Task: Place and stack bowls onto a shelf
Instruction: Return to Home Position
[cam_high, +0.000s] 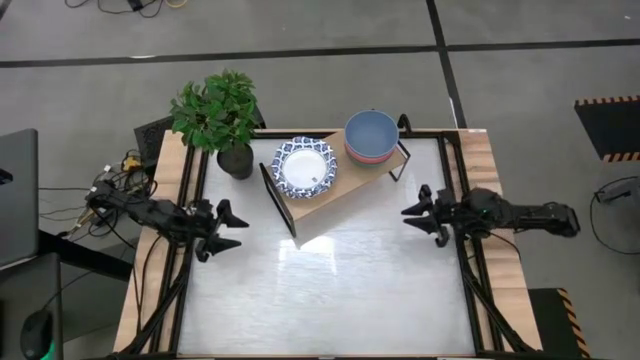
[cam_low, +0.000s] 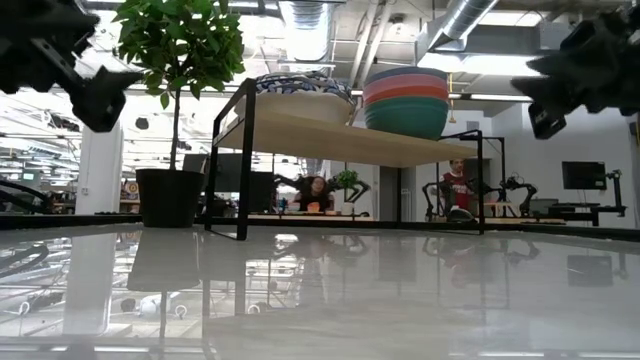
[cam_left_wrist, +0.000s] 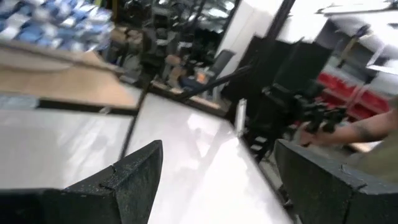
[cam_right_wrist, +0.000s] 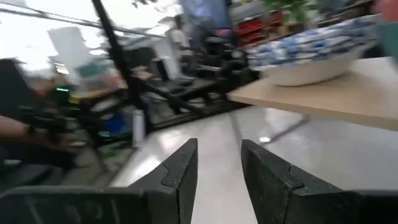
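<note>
The shelf (cam_high: 340, 192), a light-wood board on thin black end frames, stands aslant at the table's far middle. On it rest a stack of white bowls with blue patterned rims (cam_high: 305, 167) and, to their right, a stack of plain bowls with a blue one on top (cam_high: 371, 135). From table height the coloured stack (cam_low: 405, 100) shows blue, pink-red and green. My left gripper (cam_high: 238, 230) hovers open left of the shelf. My right gripper (cam_high: 412, 218) hovers open to its right. Both are empty and off the table.
A potted plant (cam_high: 218, 115) stands at the table's far left, beside the shelf's left frame (cam_low: 240, 160). The whitish tabletop (cam_high: 330, 290) spreads in front of the shelf toward the near edge. People and other robot stations show in the room beyond (cam_low: 455, 185).
</note>
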